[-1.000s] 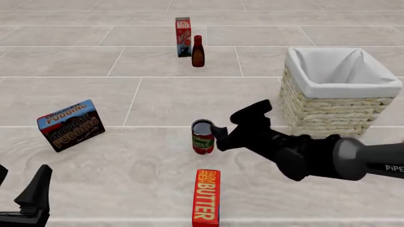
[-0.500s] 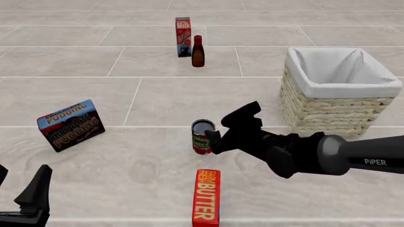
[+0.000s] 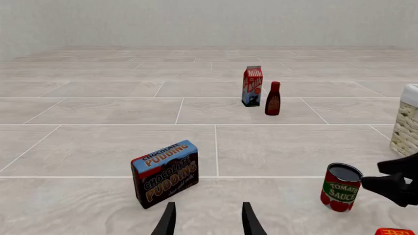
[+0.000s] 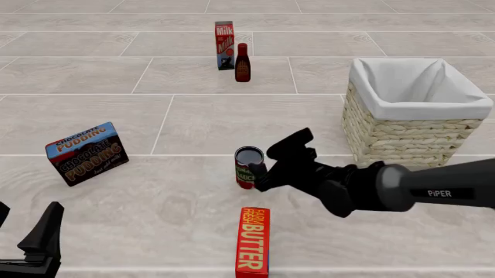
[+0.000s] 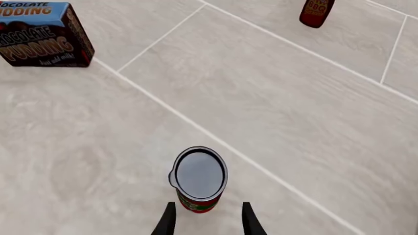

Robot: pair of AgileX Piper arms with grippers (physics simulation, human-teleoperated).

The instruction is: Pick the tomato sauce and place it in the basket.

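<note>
Advanced toward the tomato sauce [image 4: 248,167] over the last second: right gripper [image 4: 264,168], jaws spread and unclenched, now straddling the upright can on the table [image 4: 155,202]. Not yet clamped. Ready for closing, then transfer to the basket [image 4: 410,116] nearby. Left gripper [image 3: 207,220] parked, jaws released.

Front view: right gripper [image 4: 261,164] covers the right side of the tomato sauce can [image 4: 247,167], so finger contact cannot be read; left gripper [image 4: 35,246] is cut by the bottom edge, jaw state unclear. Left wrist view: basket [image 3: 406,121] is cut by the frame edge, only a sliver showing. Right wrist view: dark bottle [image 5: 316,12] loses its top to the frame edge, label text reads BBQ.
</note>
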